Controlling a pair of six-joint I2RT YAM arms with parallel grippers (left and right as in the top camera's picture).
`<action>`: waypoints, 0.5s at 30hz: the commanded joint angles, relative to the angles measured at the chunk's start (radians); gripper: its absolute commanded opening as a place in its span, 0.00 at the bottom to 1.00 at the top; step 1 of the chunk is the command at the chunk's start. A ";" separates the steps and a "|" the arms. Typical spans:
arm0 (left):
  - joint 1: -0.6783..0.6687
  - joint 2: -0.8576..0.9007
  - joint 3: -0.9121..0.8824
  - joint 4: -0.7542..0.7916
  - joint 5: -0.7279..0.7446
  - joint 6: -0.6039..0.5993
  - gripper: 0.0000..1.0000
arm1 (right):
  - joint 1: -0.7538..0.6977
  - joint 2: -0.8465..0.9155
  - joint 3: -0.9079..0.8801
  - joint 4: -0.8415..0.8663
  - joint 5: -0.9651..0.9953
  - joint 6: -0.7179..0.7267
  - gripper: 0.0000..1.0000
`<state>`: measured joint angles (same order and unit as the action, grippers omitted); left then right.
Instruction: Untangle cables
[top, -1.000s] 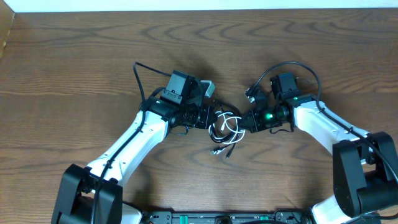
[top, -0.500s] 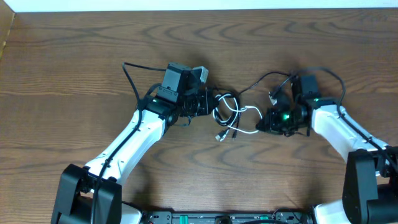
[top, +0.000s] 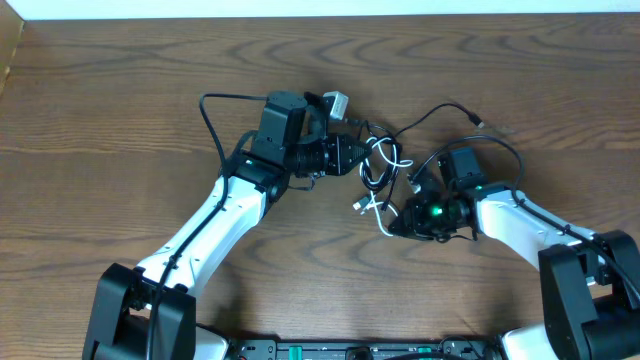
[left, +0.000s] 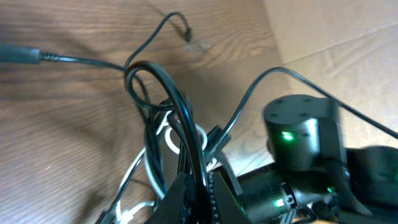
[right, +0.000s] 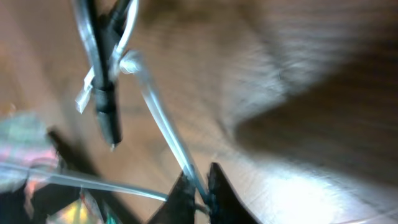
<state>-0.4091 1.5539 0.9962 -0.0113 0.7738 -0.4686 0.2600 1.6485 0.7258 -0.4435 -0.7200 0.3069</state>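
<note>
The cables lie tangled between my two arms in the overhead view. The black cable (top: 432, 114) loops through the knot, and one end trails off to the upper right. The white cable (top: 373, 199) hangs out of the knot's lower side. My left gripper (top: 357, 155) is at the knot's left edge, shut on a black strand. In the left wrist view its jaws (left: 200, 194) pinch the black cable (left: 169, 84), with the white cable (left: 133, 178) beside it. My right gripper (top: 396, 224) sits below the knot. In the blurred right wrist view its jaws (right: 200, 190) are closed on the white cable (right: 160, 129).
Both arms rest on a brown wooden table (top: 120, 100). A cardboard edge (top: 8, 45) shows at the far left. Each arm's own thicker black wire arcs above its wrist, the left arm's wire (top: 208, 125) and the right arm's wire (top: 505, 150).
My left gripper has carried the black cable up and to the right. My right gripper swung out right, then came back in below the knot. The black cable's end now trails to the upper right.
</note>
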 joint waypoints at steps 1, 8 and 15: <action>0.005 -0.005 0.016 0.035 0.077 0.003 0.08 | -0.070 -0.031 0.044 -0.031 -0.224 -0.226 0.15; 0.038 -0.005 0.016 0.092 0.125 -0.043 0.08 | -0.251 -0.113 0.078 -0.173 -0.292 -0.376 0.41; 0.062 -0.005 0.016 0.111 0.196 -0.068 0.07 | -0.379 -0.175 0.078 -0.243 -0.315 -0.505 0.57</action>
<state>-0.3531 1.5539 0.9962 0.0910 0.9073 -0.5171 -0.0879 1.5009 0.7921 -0.6884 -0.9794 -0.1020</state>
